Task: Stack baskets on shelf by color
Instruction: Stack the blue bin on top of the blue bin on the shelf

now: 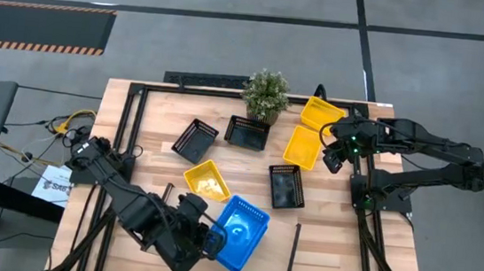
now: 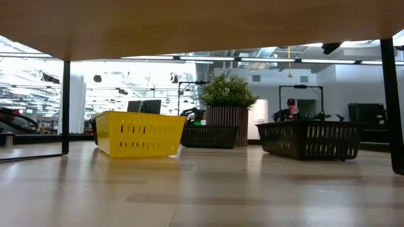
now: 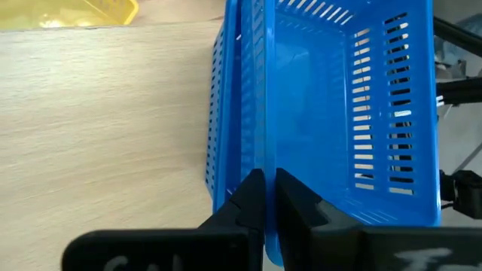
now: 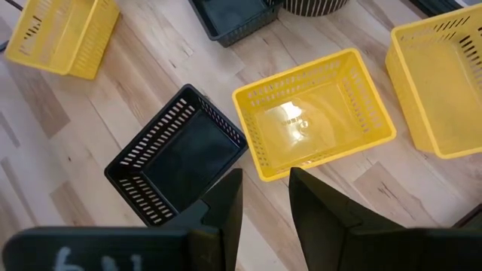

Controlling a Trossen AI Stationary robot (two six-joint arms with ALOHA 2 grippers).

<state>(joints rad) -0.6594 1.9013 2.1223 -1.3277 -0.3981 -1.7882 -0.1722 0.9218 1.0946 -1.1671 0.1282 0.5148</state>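
A blue basket point(image 1: 242, 231) sits tilted over the shelf point(image 1: 279, 264), a light-wood board at the table's near edge. My left gripper point(image 1: 211, 239) is shut on it. Three yellow baskets point(image 1: 206, 181) point(image 1: 303, 146) point(image 1: 322, 115) and three black baskets point(image 1: 195, 140) point(image 1: 248, 132) point(image 1: 286, 186) stand on their bases on the tabletop. My right gripper point(image 1: 334, 155) is open. It hovers over the table's right side, above the gap between a yellow basket point(image 4: 312, 113) and a black basket point(image 4: 177, 158). My left gripper point(image 3: 265, 199) pinches the blue basket's side wall at its rim point(image 3: 262, 162), one finger point(image 3: 245, 203) outside the wall and one inside. The fingers come from the table's left, lying along the rim. The basket is tilted; whether it rests on the shelf I cannot tell.
A potted green plant point(image 1: 266, 93) stands at the far edge, beside the black basket there. Dark metal frame rails point(image 1: 127, 124) point(image 1: 366, 192) run along the table's left and right sides. The low view looks out from under a wooden board point(image 2: 202, 25). People show in the room behind.
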